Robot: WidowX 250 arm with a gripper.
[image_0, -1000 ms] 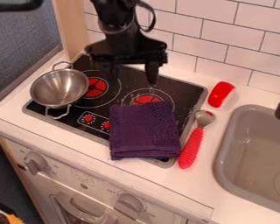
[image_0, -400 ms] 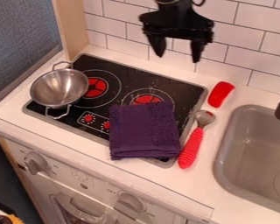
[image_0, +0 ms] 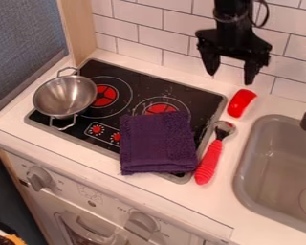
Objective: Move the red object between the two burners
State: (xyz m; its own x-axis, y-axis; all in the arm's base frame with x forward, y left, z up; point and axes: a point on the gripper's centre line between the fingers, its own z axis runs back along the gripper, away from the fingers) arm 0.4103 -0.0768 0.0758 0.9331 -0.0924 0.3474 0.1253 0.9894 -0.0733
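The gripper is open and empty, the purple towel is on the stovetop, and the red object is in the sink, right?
One thing is off: in the camera view, the red object is on the counter, beside the stovetop, not in the sink. The gripper is open and empty and the purple towel is on the stovetop.

A purple cloth (image_0: 158,143) lies near a metal pot (image_0: 65,96).

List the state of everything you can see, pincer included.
Pincer: open, holding nothing.
Red object: lying on the counter, right of the stove, not gripped.
Purple cloth: folded, lying on the stove.
Metal pot: upright, lidless.
Red-handled spoon: lying on the counter.
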